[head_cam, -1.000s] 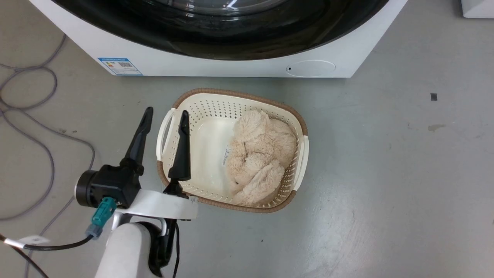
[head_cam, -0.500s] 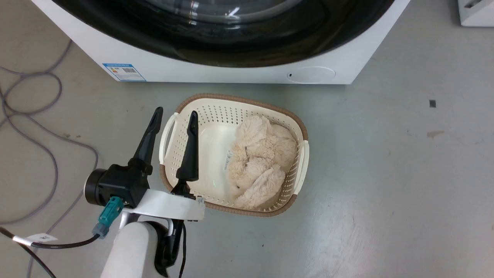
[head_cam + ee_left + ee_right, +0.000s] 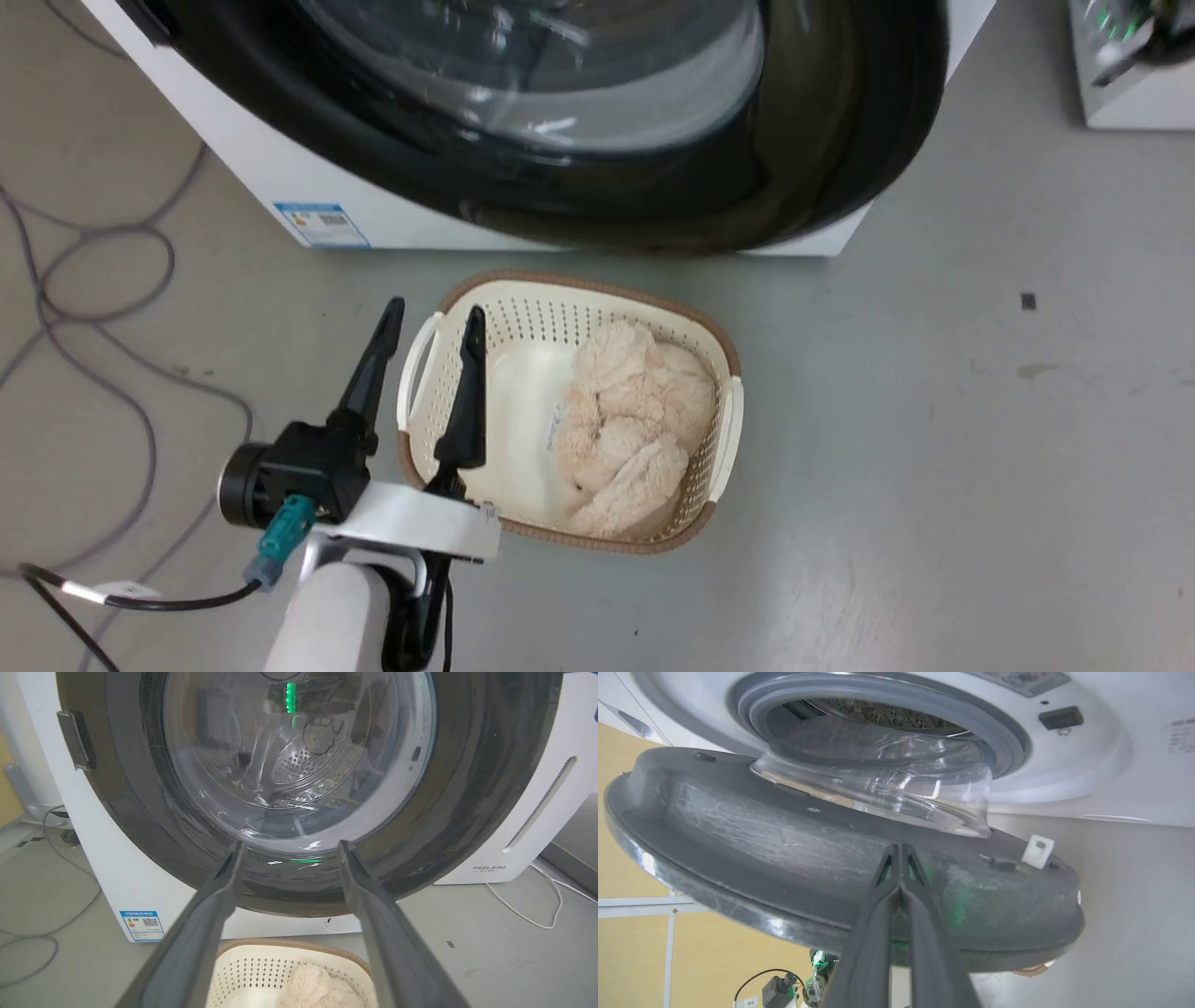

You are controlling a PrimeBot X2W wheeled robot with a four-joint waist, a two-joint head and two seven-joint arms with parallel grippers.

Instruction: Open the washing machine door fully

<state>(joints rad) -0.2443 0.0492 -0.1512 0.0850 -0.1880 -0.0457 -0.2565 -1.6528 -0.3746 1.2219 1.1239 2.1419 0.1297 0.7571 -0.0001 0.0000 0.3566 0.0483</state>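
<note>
The left gripper (image 3: 436, 311) hangs with its two dark fingers spread wide and nothing between them. One finger lies over the near left wall of a cream basket (image 3: 579, 285) and the other over bare floor just beside the basket's handle. In its wrist view this gripper (image 3: 289, 845) points straight at the lower rim of the washing machine door (image 3: 467, 788), which stands just past the fingertips and apart from them. The basket rim (image 3: 289, 945) and a pale plush bundle (image 3: 317, 989) sit low between the fingers.

Ahead of the fingertips in the head view the washing machine door (image 3: 840, 140) stands ajar beyond the far side of the basket, covering most of the washing machine (image 3: 280, 177). A blue label (image 3: 322, 224) sits on the white front, forward and to the left of the gripper. Grey cables (image 3: 93, 280) loop on the floor further left.

The right gripper (image 3: 900, 847) has its fingers pressed together into one point, holding nothing. The tips rest at the grey inner face of the door (image 3: 761, 835) — whether they touch it I cannot tell. Just beyond them the clear glass bowl (image 3: 878, 788) bulges toward the grey gasket (image 3: 999, 728), its end still inside the ring, so the door stands ajar. A small white latch (image 3: 1037, 850) sits on the inner face to the right of the tips.
</note>
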